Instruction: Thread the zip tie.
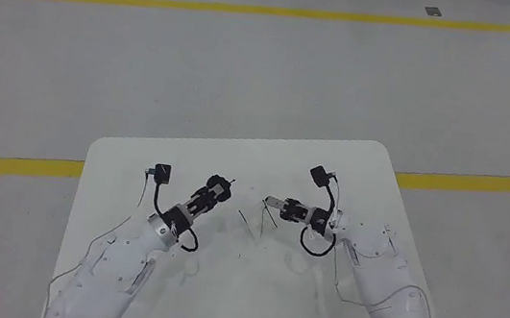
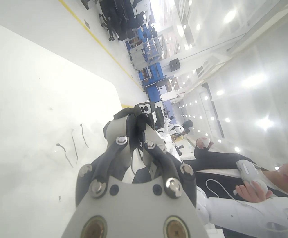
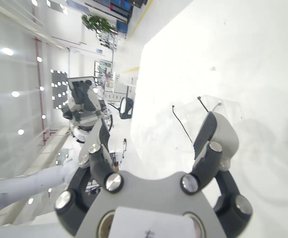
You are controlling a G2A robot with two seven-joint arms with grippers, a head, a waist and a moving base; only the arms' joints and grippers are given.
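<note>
Several thin black zip ties (image 1: 244, 219) lie loose on the white table (image 1: 138, 163), between my two grippers. In the left wrist view they show as short dark strands (image 2: 74, 146) on the table beside my left gripper (image 2: 135, 113), which is shut with a thin black zip tie between its fingers. My left gripper (image 1: 218, 190) hovers just left of the ties. My right gripper (image 1: 273, 203) sits just right of them and stands wide open (image 3: 155, 119). No zip tie lies between its fingers, but one zip tie (image 3: 202, 104) ends near one fingertip (image 3: 210, 117).
A clear plastic sheet or bag (image 3: 227, 106) lies under some of the ties. The rounded far corner of the table (image 1: 381, 154) is behind my right arm, and open white tabletop (image 1: 248, 284) stretches toward the near edge.
</note>
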